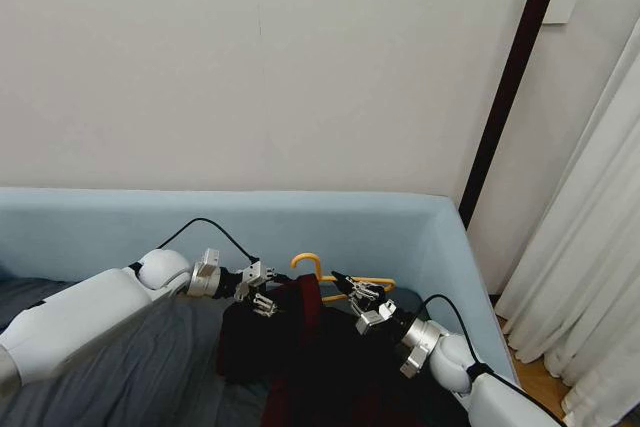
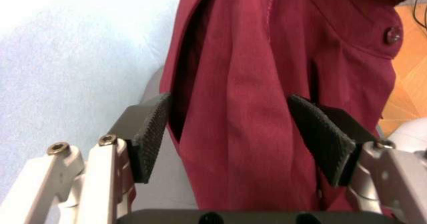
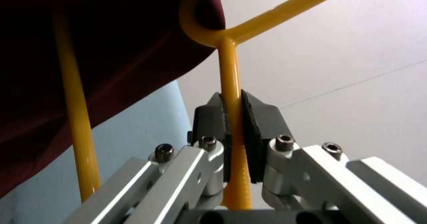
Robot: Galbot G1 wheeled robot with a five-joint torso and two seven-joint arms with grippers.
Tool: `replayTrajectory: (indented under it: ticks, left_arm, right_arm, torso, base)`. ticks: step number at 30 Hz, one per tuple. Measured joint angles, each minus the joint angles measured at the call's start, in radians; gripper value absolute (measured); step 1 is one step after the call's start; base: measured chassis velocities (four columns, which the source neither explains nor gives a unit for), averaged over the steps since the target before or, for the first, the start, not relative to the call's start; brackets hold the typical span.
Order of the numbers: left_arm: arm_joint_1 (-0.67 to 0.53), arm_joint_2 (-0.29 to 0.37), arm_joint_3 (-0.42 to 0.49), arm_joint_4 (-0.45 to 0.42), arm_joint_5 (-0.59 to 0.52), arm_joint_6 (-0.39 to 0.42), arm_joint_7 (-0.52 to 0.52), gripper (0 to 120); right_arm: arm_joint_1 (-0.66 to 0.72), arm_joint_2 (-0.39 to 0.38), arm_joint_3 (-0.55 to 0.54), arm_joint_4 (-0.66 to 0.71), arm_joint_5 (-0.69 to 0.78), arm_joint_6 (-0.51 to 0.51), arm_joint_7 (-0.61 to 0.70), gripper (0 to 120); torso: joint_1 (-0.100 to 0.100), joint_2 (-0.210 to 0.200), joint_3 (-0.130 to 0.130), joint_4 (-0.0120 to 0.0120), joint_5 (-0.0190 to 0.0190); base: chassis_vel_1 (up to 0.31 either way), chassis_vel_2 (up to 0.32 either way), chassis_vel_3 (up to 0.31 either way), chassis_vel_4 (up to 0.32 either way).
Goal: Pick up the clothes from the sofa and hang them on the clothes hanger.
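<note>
Right jaws clamp hanger (image 3: 230, 74), left jaws straddle shirt (image 2: 253, 84)

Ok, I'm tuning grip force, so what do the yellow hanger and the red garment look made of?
The hanger, clamped in the right gripper, looks like smooth plastic: glossy yellow, rounded rod, seamless fork; coated metal is possible. The garment, inside the open left gripper, looks like thin woven cloth, matte dark red: soft folds, stitched seams, a button.

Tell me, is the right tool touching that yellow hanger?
Touching. The right wrist view shows the right tool shut on the yellow hanger, both pads pressed against its bar. The left tool stands open around the red shirt.
</note>
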Motion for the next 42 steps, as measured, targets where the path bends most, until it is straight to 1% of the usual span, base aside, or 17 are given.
replayTrajectory:
  ticks: [7, 10, 12, 13, 14, 15, 17, 19, 23, 24, 28, 29, 31, 42]
  left_arm:
    - [0.001, 0.008, -0.003, -0.005, -0.007, -0.002, -0.002, 74]
    - [0.004, 0.013, -0.006, -0.008, -0.011, -0.005, -0.002, 70]
    - [0.011, 0.019, -0.015, -0.013, -0.013, -0.008, -0.002, 63]
    - [0.011, 0.019, -0.015, -0.013, -0.013, -0.008, -0.002, 63]
    - [0.013, 0.023, -0.017, -0.017, -0.013, -0.008, -0.002, 61]
    - [0.016, 0.026, -0.019, -0.019, -0.013, -0.008, -0.003, 54]
    - [0.02, 0.029, -0.024, -0.02, -0.012, -0.009, -0.004, 47]
    - [0.021, 0.03, -0.025, -0.02, -0.012, -0.009, -0.004, 45]
    - [0.024, 0.034, -0.03, -0.02, -0.011, -0.012, 0.004, 25]
    - [0.024, 0.034, -0.03, -0.02, -0.011, -0.012, 0.004, 25]
    - [0.028, 0.039, -0.032, -0.019, -0.011, -0.013, 0.014, 7]
    - [0.028, 0.039, -0.032, -0.019, -0.011, -0.013, 0.014, 7]
    - [0.029, 0.041, -0.032, -0.019, -0.01, -0.013, 0.018, 2]
    - [0.038, 0.06, -0.05, -0.028, -0.014, -0.015, 0.03, 2]
  right_arm:
    - [0.0, 0.003, -0.005, -0.003, 0.002, 0.0, 0.0, 5]
    - [0.0, 0.003, -0.008, -0.003, 0.003, 0.0, 0.0, 5]
    - [0.0, 0.002, -0.009, -0.004, 0.003, 0.0, 0.0, 5]
    - [0.0, 0.002, -0.009, -0.004, 0.003, 0.0, 0.0, 5]
    - [0.0, 0.002, -0.01, -0.004, 0.003, 0.0, 0.0, 5]
    - [0.0, 0.002, -0.01, -0.005, 0.003, 0.0, -0.001, 5]
    - [0.0, 0.004, -0.011, -0.005, 0.003, 0.0, -0.001, 5]
    - [0.0, 0.004, -0.011, -0.005, 0.002, 0.0, -0.001, 5]
    - [0.001, 0.007, -0.013, -0.007, -0.002, 0.0, -0.002, 5]
    - [0.001, 0.007, -0.013, -0.007, -0.002, 0.0, -0.002, 5]
    - [0.002, 0.008, -0.015, -0.007, -0.003, 0.001, -0.003, 5]
    - [0.002, 0.008, -0.015, -0.007, -0.003, 0.001, -0.003, 5]
    - [0.005, 0.008, -0.016, -0.007, -0.004, 0.001, -0.003, 5]
    - [0.007, 0.011, -0.028, -0.003, -0.003, 0.002, -0.005, 5]
  torso:
    - [0.0, 0.0, 0.0, 0.0001, 0.0]
    - [0.0, 0.0, 0.0, 0.0001, 0.0]
    - [0.0, 0.0, 0.0, 0.0, 0.0]
    - [0.0, 0.0, 0.0, 0.0, 0.0]
    - [0.0, 0.0, 0.0, 0.0, 0.0]
    - [0.0, 0.0, 0.0, 0.0001, 0.0]
    - [0.0, 0.0, 0.0, 0.0001, -0.0001]
    - [0.0, 0.0, 0.0, 0.0001, 0.0]
    - [0.0, 0.0, 0.0, 0.0, 0.0]
    - [0.0, 0.0, 0.0, 0.0, 0.0]
    - [0.0, 0.0, 0.0, 0.0, 0.0]
    - [0.0, 0.0, 0.0, 0.0, 0.0]
    - [0.0, 0.0, 0.0, 0.0001, -0.0001]
    - [0.0, 0.0, 0.0, 0.0, -0.0001]
  base:
    - [0.0, 0.0, 0.0, 0.0]
    - [0.0, 0.0, 0.0, 0.0]
    - [0.0, 0.0, 0.0, 0.0]
    - [0.0, 0.0, 0.0, 0.0]
    - [0.0, 0.0, 0.0, 0.0]
    - [0.0, 0.0, 0.0, 0.0]
    - [0.0, 0.0, 0.0, 0.0]
    - [0.0, 0.0, 0.0, 0.0]
    - [0.0, 0.0, 0.0, 0.0]
    - [0.0, 0.0, 0.0, 0.0]
    - [0.0, 0.0, 0.0, 0.0]
    - [0.0, 0.0, 0.0, 0.0]
    - [0.0, 0.0, 0.0, 0.0]
    - [0.0, 0.0, 0.0, 0.0]
